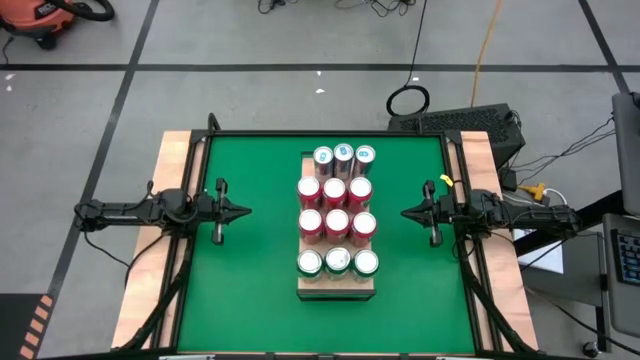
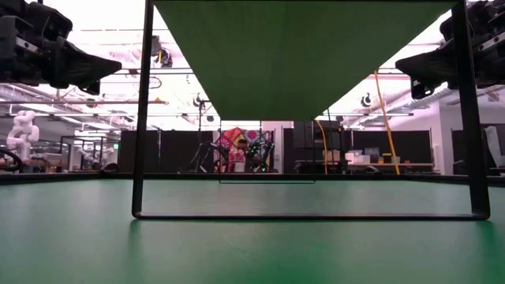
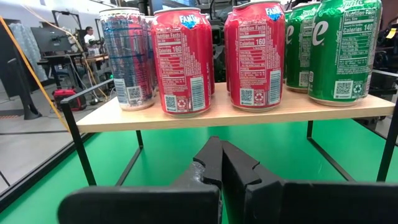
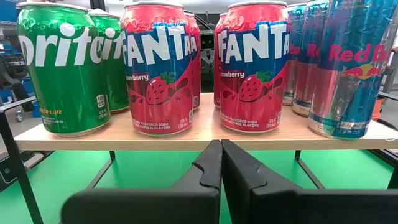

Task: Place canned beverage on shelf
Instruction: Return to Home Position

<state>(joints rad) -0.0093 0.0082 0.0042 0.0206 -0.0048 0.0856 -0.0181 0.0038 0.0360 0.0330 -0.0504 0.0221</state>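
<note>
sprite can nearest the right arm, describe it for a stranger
A wooden shelf on the green table holds four rows of three cans. Only one end row is green; its Sprite can toward the right gripper is the one.

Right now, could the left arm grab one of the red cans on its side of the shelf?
Probably yes. The left gripper points at the shelf across the green table, and the red can stands at that edge. Its fingers are shut, though, and neighbouring cans stand close.
</note>
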